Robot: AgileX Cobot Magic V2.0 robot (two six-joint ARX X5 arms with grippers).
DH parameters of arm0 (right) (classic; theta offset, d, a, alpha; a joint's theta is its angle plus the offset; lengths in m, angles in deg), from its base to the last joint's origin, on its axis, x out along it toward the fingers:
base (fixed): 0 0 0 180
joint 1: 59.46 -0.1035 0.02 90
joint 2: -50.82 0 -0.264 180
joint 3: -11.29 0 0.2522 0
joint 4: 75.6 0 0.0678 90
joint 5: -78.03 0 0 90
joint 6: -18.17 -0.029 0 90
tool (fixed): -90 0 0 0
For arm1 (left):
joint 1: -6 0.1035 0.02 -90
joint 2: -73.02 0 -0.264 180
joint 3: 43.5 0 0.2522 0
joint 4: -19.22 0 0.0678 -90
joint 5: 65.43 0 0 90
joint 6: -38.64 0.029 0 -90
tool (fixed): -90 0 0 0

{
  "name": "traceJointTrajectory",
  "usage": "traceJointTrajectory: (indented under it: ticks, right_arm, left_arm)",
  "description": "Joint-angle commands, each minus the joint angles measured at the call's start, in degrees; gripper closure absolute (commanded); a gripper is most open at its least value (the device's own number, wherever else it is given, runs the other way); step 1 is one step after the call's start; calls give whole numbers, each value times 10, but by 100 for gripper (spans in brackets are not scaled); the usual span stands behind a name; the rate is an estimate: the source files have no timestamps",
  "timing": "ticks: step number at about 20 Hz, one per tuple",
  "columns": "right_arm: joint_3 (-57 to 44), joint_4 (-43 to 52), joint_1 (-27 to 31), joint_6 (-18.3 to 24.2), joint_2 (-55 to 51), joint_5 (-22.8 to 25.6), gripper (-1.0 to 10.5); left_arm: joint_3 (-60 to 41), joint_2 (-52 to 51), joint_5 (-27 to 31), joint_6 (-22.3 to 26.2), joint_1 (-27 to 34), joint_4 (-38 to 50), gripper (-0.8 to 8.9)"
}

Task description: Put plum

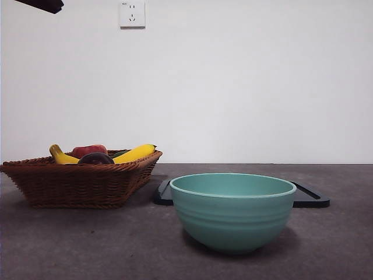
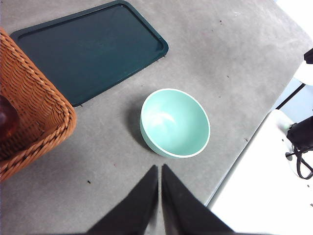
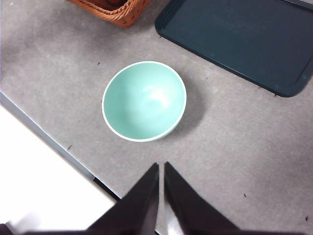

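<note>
The plum (image 1: 96,158) is a dark maroon round fruit lying in the wicker basket (image 1: 81,181) at the left, only its top showing above the rim. My left gripper (image 2: 160,169) is shut and empty, high above the table near the teal bowl (image 2: 174,122). My right gripper (image 3: 161,166) is shut and empty, high above the table edge near the same bowl (image 3: 144,100). In the left wrist view a dark red glossy fruit (image 2: 5,120) shows in the basket (image 2: 34,112); I cannot tell if it is the plum.
The basket also holds two yellow bananas (image 1: 135,153) and a brighter red fruit (image 1: 88,150). The empty teal bowl (image 1: 233,210) stands at the front middle. A dark flat tray (image 1: 309,197) lies behind it. A black arm tip (image 1: 41,4) shows at the top left corner.
</note>
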Motion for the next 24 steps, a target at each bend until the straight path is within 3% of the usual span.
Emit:
traceJointTrajectory:
  ticks: [1,15,20,24]
  right_arm:
    - [9,5,-3,3,3,0,941]
    - [9,5,-3,3,3,0,941]
    - [9,5,-3,3,3,0,941]
    - [9,5,-3,3,3,0,941]
  left_arm:
    - [11,3,-4,1,-2,6,806]
    - [11,-1,0,7,1,29,806]
    - [2,-66,87,9,63,217,806]
    - [-61,-156,201,25,144,358,806]
